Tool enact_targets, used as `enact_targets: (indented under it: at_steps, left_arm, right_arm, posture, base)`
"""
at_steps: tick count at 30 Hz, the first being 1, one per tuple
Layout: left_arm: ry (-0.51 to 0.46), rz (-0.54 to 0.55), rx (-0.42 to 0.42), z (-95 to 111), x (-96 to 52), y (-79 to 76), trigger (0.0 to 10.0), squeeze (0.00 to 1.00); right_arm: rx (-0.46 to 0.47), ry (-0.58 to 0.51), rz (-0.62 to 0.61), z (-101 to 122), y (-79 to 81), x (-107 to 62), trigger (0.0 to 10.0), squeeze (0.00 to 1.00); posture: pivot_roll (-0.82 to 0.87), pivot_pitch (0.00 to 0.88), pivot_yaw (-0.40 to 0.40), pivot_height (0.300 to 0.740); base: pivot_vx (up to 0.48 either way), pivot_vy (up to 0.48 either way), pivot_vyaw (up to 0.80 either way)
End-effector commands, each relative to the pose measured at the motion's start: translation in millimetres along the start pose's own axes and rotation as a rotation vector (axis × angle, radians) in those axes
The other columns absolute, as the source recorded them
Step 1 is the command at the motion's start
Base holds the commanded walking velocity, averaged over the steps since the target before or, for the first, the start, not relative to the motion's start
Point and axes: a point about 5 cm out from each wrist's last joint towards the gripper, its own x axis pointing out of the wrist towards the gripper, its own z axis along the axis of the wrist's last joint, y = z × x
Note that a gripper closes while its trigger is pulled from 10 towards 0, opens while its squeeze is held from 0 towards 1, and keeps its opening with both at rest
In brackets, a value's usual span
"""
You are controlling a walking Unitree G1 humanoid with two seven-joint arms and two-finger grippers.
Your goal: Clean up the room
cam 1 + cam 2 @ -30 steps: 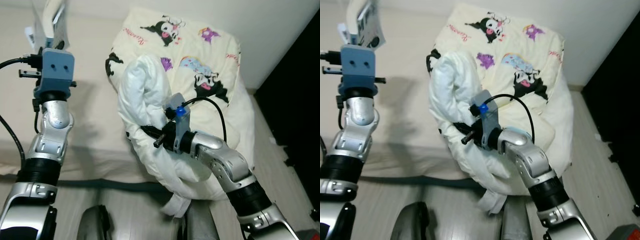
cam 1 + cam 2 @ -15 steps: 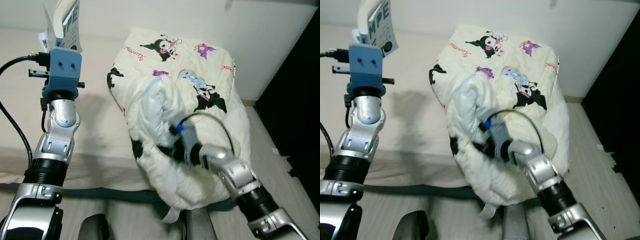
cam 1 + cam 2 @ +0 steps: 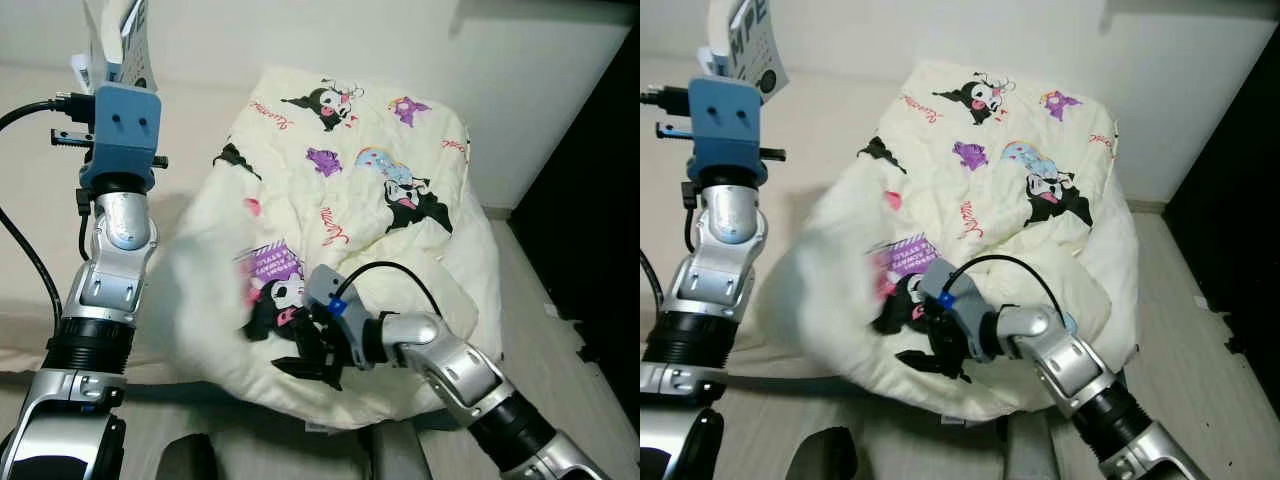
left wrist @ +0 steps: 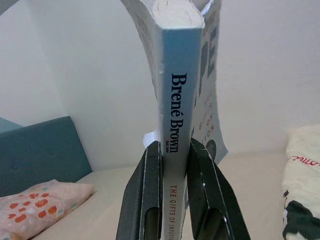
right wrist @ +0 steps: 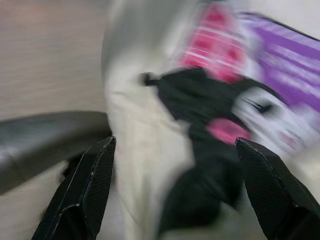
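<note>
Comforter [image 3: 340, 220]: heaped at bed's near right edge, may slide off. Right gripper [image 3: 312, 352]: fingers apart, empty. Left gripper [image 4: 174, 192]: clamped on book [image 4: 176, 115]; may slip.

Head views: soft, even indoor light, bright on the cream bed [image 3: 200, 130] and the pale wall. The raised left arm [image 3: 110, 270] casts a diffuse shadow on the mattress beside it. The lower left edge of the cartoon-print comforter [image 3: 340, 230] is smeared by motion blur; its upper part is sharp. The far right margin falls to near black. Left wrist view: bright, crisp, book spine [image 4: 175, 125] lettering legible. Right wrist view: heavy motion blur over the comforter print [image 5: 220, 115]; the right pincer's fingers [image 5: 90, 185] read sharper.
</note>
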Motion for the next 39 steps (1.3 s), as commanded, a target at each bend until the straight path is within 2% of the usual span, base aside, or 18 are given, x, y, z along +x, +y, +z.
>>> enact_targets:
  at_steps: [1,2,5,7,8,9,10,12,13,17,26,28,29,31,34,35,38,39]
  left_arm:
    - [-0.038,0.007,0.001,8.4,1.5,2.0,0.0,0.0]
    - [-0.038,0.007,0.001,8.4,1.5,2.0,0.0,0.0]
    - [-0.041,-0.004,-0.001,11.0,2.9,0.9,0.0,0.0]
    - [-0.041,-0.004,-0.001,11.0,2.9,0.9,0.0,0.0]
    - [-0.04,-0.013,-0.007,11.4,2.3,-1.7,0.0,0.0]
    - [-0.04,-0.013,-0.007,11.4,2.3,-1.7,0.0,0.0]
    - [-0.037,-0.027,-0.016,11.8,0.8,-5.4,0.0,0.0]
    - [-0.037,-0.027,-0.016,11.8,0.8,-5.4,0.0,0.0]
    - [-0.034,-0.044,-0.027,12.3,-1.0,-9.8,0.0,0.0]
    - [-0.019,-0.089,-0.047,10.2,-5.9,-17.1,0.0,0.0]
    - [0.054,-0.104,-0.038,-10.1,-14.9,-9.6,0.0,0.0]
    - [0.18,-0.117,-0.056,-38.5,-32.5,-7.7,0.0,0.0]
    - [0.18,-0.117,-0.056,-38.5,-32.5,-7.7,0.0,0.0]
    - [0.35,-0.093,-0.125,-68.7,-54.2,-2.7,0.0,0.0]
    - [0.403,-0.079,-0.151,-77.1,-61.1,-0.6,0.0,0.0]
    - [0.478,-0.058,-0.19,-90.0,-72.3,4.3,10.0,0.0]
    - [0.58,-0.023,-0.211,-110.1,-90.9,17.7,10.0,0.0]
    - [0.598,-0.016,-0.2,-114.8,-95.7,23.9,10.0,0.0]
  right_arm:
    - [0.011,0.029,-0.064,-5.9,-9.2,-9.8,10.0,0.0]
    - [0.011,0.029,-0.064,-5.9,-9.2,-9.8,10.0,0.0]
    - [0.099,0.089,-0.518,-20.1,-65.7,-57.5,10.0,0.0]
    - [0.099,0.089,-0.518,-20.1,-65.7,-57.5,10.0,0.0]
    - [0.169,0.067,-0.704,-23.9,-85.2,-81.6,10.0,0.0]
    - [0.169,0.067,-0.704,-23.9,-85.2,-81.6,10.0,0.0]
    - [0.23,0.014,-0.862,-26.2,-99.7,-106.1,10.0,0.0]
    - [0.23,0.014,-0.862,-26.2,-99.7,-106.1,10.0,0.0]
    - [0.305,-0.052,-0.957,-30.0,-107.8,-127.6,10.0,0.0]
    - [0.421,-0.163,-0.911,-50.0,-100.8,-155.6,10.0,0.0]
    - [0.456,-0.24,-0.763,-64.2,-78.9,-153.8,10.0,0.0]
    - [0.481,-0.242,-0.772,-79.0,-74.8,-149.4,10.0,0.0]
    - [0.481,-0.242,-0.772,-79.0,-74.8,-149.4,10.0,0.0]
    - [0.488,-0.281,-0.793,-82.7,-76.8,-144.9,10.0,0.0]
    - [0.486,-0.299,-0.796,-81.7,-77.8,-143.6,10.0,0.0]
    - [0.486,-0.314,-0.801,-80.5,-80.0,-142.3,10.0,0.0]
    - [0.485,-0.261,-0.866,-86.1,-86.7,-141.3,10.0,0.0]
    - [0.504,-0.231,-0.892,-91.8,-88.9,-141.1,6.2,0.0]
  posture:
    - [-0.07,0.033,-0.02,0.5]
    - [-0.07,0.033,-0.02,0.5]
    - [-0.08,0.036,-0.015,0.5]
    - [-0.08,0.036,-0.015,0.5]
    - [-0.09,0.035,-0.012,0.5]
    - [-0.09,0.035,-0.012,0.5]
    - [-0.1,0.037,-0.007,0.5]
    - [-0.1,0.037,-0.007,0.5]
    - [-0.1,0.038,-0.005,0.5]
    - [-0.1,0.045,0.002,0.5]
    - [-0.09,0.049,0.009,0.5]
    - [-0.08,0.056,0.027,0.5]
    - [-0.08,0.056,0.027,0.5]
    - [-0.07,0.059,0.039,0.5]
    - [-0.07,0.059,0.039,0.5]
    - [-0.06,0.061,0.046,0.5]
    - [-0.04,0.067,0.043,0.5]
    - [-0.03,0.07,0.042,0.5]
  base:
    - [0.0,0.0,0.0]
    - [0.0,0.0,0.0]
    - [0.0,0.0,0.0]
    - [0.0,0.0,0.0]
    - [0.0,0.0,0.0]
    - [0.0,0.0,0.0]
    - [0.0,0.0,0.0]
    - [0.0,0.0,0.0]
    - [0.0,0.0,0.0]
    - [0.0,0.0,0.0]
    - [0.0,0.0,0.0]
    - [0.0,0.0,0.0]
    - [0.0,0.0,0.0]
    - [0.0,0.0,0.0]
    - [0.0,0.0,0.0]
    - [0.0,0.0,0.0]
    - [0.0,0.0,0.0]
    - [0.0,0.0,0.0]
